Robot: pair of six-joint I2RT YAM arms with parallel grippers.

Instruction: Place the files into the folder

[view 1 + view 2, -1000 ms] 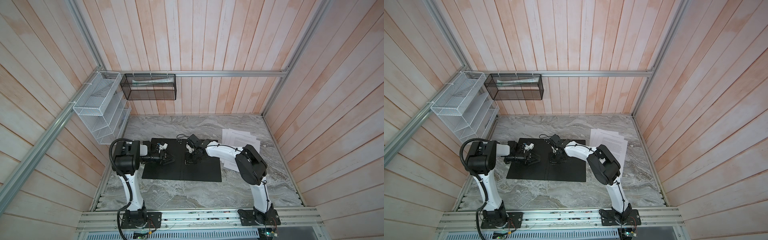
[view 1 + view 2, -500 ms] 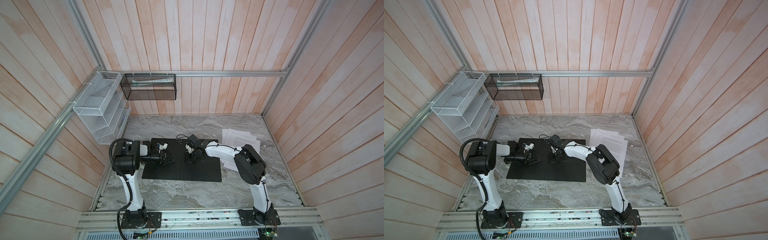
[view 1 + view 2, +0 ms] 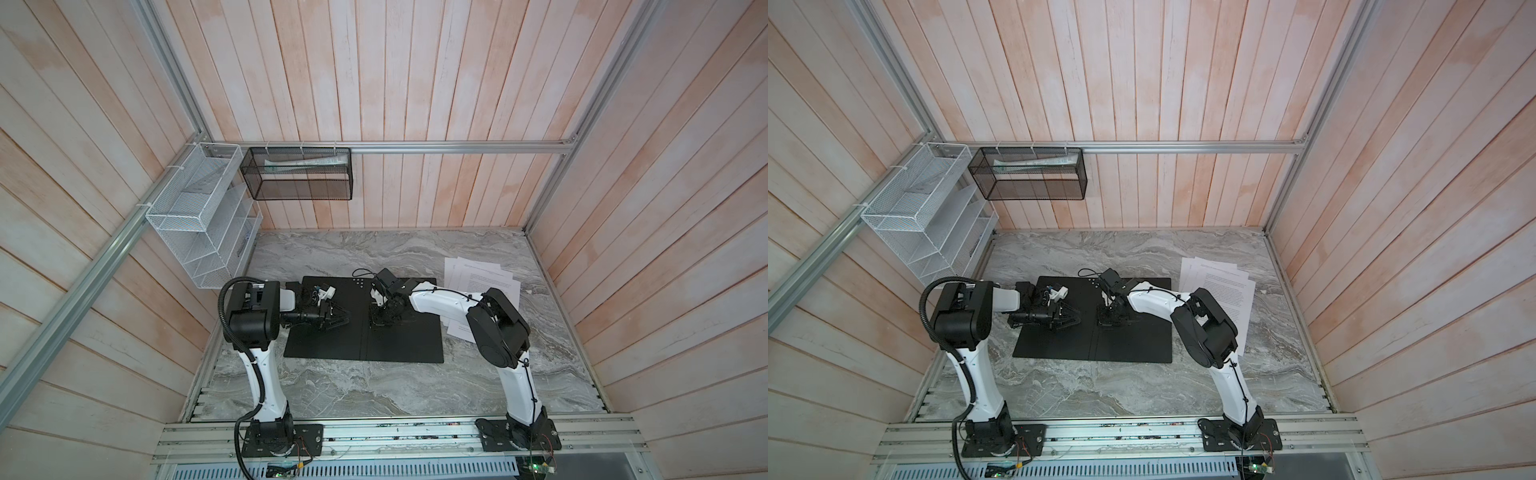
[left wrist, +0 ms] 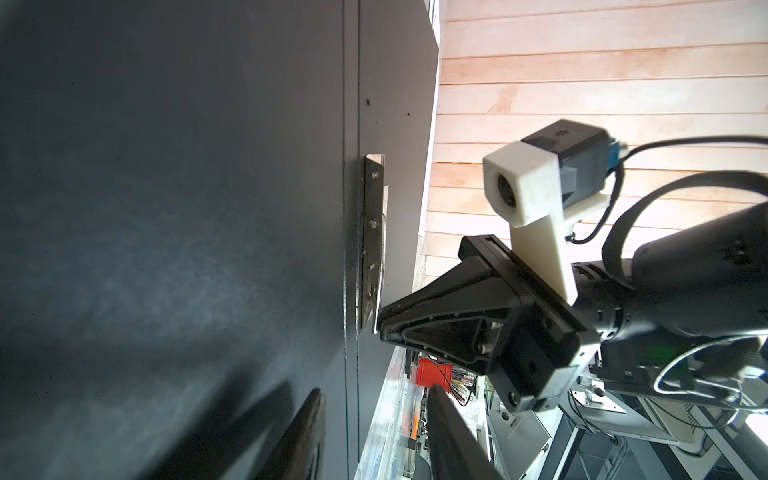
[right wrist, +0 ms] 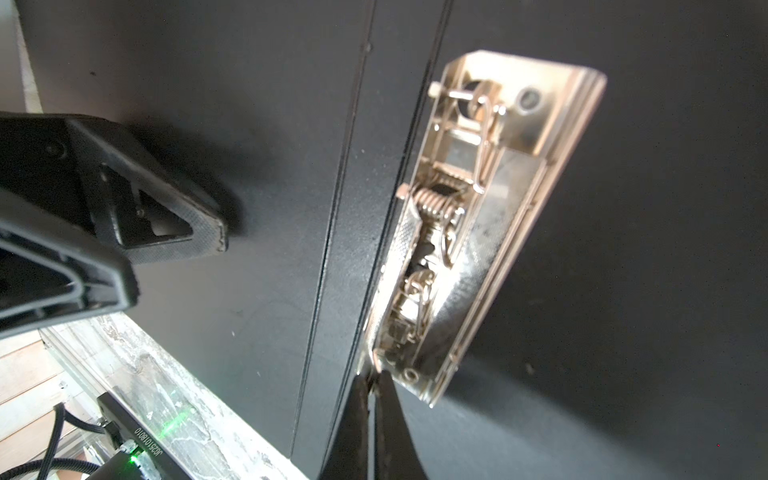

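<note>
The folder [image 3: 399, 345] [image 3: 1133, 345] lies open and flat on the marble table, black inside up. Its metal spine clip [image 5: 478, 216] [image 4: 372, 232] sits just right of the fold. My right gripper [image 5: 374, 374] [image 3: 376, 322] is shut, its tips pinching the thin near end of the clip. My left gripper [image 4: 376, 390] [image 3: 343, 320] stands open with nothing between its fingers, which hover just above the folder's left half. The files [image 3: 482, 278] [image 3: 1221, 286], several loose printed sheets, lie fanned on the table right of the folder, partly under the right arm.
A white wire rack [image 3: 199, 216] hangs on the left wall. A black mesh basket [image 3: 299, 174] holding some papers hangs on the back wall. An aluminium rail [image 3: 395, 432] runs along the table's front edge and carries both arm bases.
My right gripper's jaws have closed the last bit at the end of the clip. The left gripper, the folder and the files have not visibly moved.
</note>
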